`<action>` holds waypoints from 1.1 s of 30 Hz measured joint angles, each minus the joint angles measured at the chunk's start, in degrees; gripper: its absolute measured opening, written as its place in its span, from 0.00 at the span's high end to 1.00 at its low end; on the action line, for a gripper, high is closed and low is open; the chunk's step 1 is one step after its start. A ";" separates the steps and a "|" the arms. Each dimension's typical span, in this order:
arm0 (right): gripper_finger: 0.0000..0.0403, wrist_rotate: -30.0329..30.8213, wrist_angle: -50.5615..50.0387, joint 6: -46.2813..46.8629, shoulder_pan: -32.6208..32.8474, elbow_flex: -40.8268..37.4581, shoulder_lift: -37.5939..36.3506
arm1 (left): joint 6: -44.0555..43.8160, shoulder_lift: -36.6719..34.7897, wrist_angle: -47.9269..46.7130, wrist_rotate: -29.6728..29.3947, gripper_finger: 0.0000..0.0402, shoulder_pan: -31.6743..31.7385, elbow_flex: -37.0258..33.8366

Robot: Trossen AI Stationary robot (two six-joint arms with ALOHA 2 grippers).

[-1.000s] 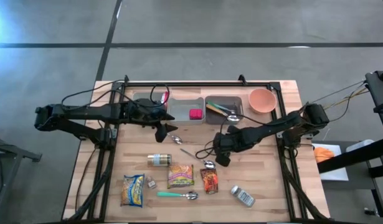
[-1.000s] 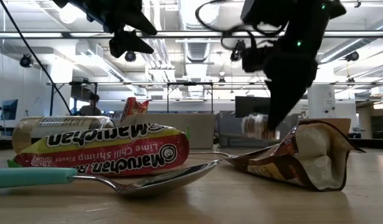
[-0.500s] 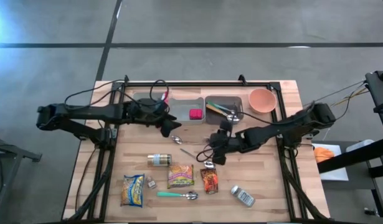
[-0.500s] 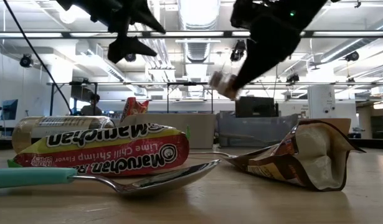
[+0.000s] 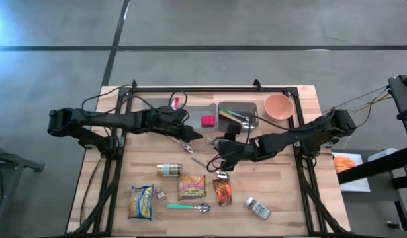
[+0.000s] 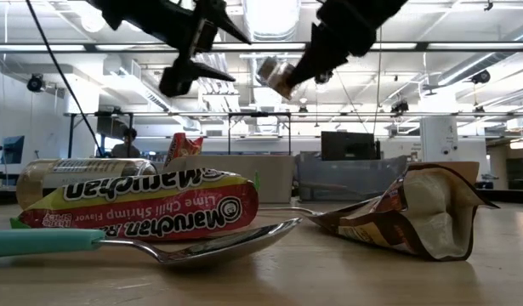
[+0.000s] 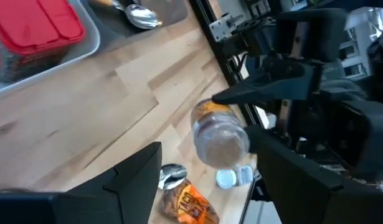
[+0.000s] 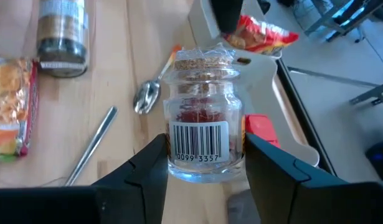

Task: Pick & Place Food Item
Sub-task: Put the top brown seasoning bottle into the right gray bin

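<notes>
- We see a small clear glass jar [image 8: 202, 134] clamped between the fingers of the right gripper [image 8: 202, 163]; in the low view it hangs in the air, well above the table [image 5: 282, 192].
- The jar has a cork stopper under a clear wrap, red-orange threads inside, and a white barcode label on its side.
- From above, the jar [image 5: 215, 143] sits over the middle of the table, just in front of the two grey trays [image 5: 196, 109].
- The left gripper [image 5: 192, 136] hovers near the jar on its left, fingers spread and holding nothing.
- On the wood below lie a spoon [image 8: 145, 95], a dark spice jar [image 8: 61, 38] on its side, and a ramen packet [image 6: 142, 208].
- A red box [image 7: 37, 26] rests in one tray.
</notes>
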 joint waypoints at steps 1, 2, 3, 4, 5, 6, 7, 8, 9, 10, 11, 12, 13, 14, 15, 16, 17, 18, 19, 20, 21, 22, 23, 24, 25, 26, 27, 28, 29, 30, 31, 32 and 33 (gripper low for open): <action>0.58 0.06 0.02 0.00 0.00 0.27 0.00 | -0.01 0.50 0.06 0.04 0.33 -0.03 0.25; 0.58 0.17 0.14 0.00 -0.07 0.50 0.00 | -0.01 1.26 0.12 0.09 0.33 -0.07 0.53; 0.58 0.18 0.15 0.02 -0.11 0.65 0.00 | -0.01 1.96 0.88 0.21 0.33 -0.07 1.02; 0.58 0.18 0.05 0.12 -0.11 0.79 0.00 | 0.01 2.58 1.33 0.21 0.33 -0.07 1.40; 0.58 0.18 0.10 0.60 -0.11 0.97 0.04 | 0.03 3.44 1.19 0.23 0.33 -0.07 1.63; 0.58 0.20 0.67 1.07 -0.11 1.08 0.07 | 0.20 4.28 1.74 0.23 0.33 -0.07 2.10; 0.58 0.22 1.45 1.34 -0.11 1.08 0.14 | 0.33 5.01 2.52 0.21 0.33 -0.07 2.64; 0.58 0.27 2.00 1.33 -0.11 1.03 0.18 | 0.51 5.68 2.81 0.23 0.33 -0.07 3.04; 0.58 0.27 2.61 1.29 -0.13 0.90 0.22 | 0.92 6.31 2.82 0.55 0.33 -0.07 3.62; 0.58 0.62 2.87 1.33 -0.16 0.89 0.31 | 1.51 7.15 2.91 1.13 0.33 -0.07 4.38; 0.58 1.14 2.68 1.29 -0.19 0.88 0.31 | 2.11 7.88 3.13 1.69 0.33 -0.07 4.96; 0.58 1.25 2.63 1.29 -0.34 0.88 0.41 | 2.49 8.53 2.95 2.11 0.33 -0.07 5.32; 0.58 1.43 2.77 1.32 -0.37 0.88 0.58 | 2.83 9.17 2.71 2.59 0.33 -0.11 5.94; 0.58 1.55 2.82 1.38 -0.42 0.88 0.66 | 3.01 9.69 2.78 2.97 0.33 -0.17 6.54; 0.58 1.56 2.69 1.33 -0.54 0.88 0.70 | 3.21 10.17 2.89 3.44 0.33 -0.22 6.88; 0.58 1.57 2.70 1.32 -0.57 0.92 0.70 | 3.31 10.67 2.80 4.11 0.33 -0.22 7.15; 0.58 1.62 2.89 1.31 -0.57 0.97 0.69 | 3.48 11.02 2.80 4.60 0.33 -0.26 7.38; 0.58 1.62 2.93 1.31 -0.62 0.99 0.68 | 3.51 11.37 2.82 4.89 0.33 -0.28 7.44; 0.58 1.62 2.85 1.31 -0.68 0.99 0.68 | 3.50 11.45 2.88 5.01 0.33 -0.33 7.38; 0.58 1.62 2.87 1.29 -0.70 0.97 0.68 | 3.51 11.45 2.93 5.00 0.33 -0.33 7.30; 0.58 1.62 2.80 1.27 -0.74 0.97 0.68 | 3.51 11.44 2.97 5.01 0.33 -0.33 7.27; 0.58 1.69 2.78 1.12 -0.78 0.97 0.68 | 3.53 11.43 3.11 4.98 0.33 -0.33 7.27; 0.58 1.98 2.84 1.09 -0.85 0.97 0.68 | 3.62 11.32 3.15 4.97 0.33 -0.33 7.27; 0.58 2.31 2.85 1.07 -0.87 0.97 0.68 | 3.78 11.27 3.15 4.97 0.33 -0.33 7.26; 0.58 2.41 2.82 1.08 -0.89 0.97 0.68 | 4.19 11.21 3.17 4.96 0.33 -0.33 7.25; 0.58 2.49 2.86 1.07 -0.92 0.97 0.68 | 4.75 11.17 3.19 4.95 0.33 -0.33 7.25; 0.58 2.58 2.84 1.07 -0.92 0.97 0.67 | 5.02 11.17 3.31 4.99 0.34 -0.33 7.25; 0.58 2.58 2.85 1.01 -0.90 0.97 0.63 | 5.09 11.17 3.35 5.05 0.34 -0.33 7.25; 0.58 2.58 2.87 0.91 -0.90 0.97 0.63 | 5.26 11.17 3.33 5.18 0.36 -0.33 7.22; 0.58 2.60 2.87 0.90 -0.87 0.97 0.63 | 5.46 11.17 3.33 5.33 0.38 -0.33 7.19; 0.58 2.61 2.85 0.90 -0.85 0.97 0.63 | 5.84 11.19 3.30 5.40 0.40 -0.33 7.18; 0.58 2.61 2.85 0.90 -0.85 0.97 0.61 | 6.38 11.21 3.27 5.51 0.43 -0.33 7.14; 0.58 2.59 2.85 0.86 -0.85 0.97 0.59 | 6.69 11.21 3.21 5.70 0.46 -0.33 7.14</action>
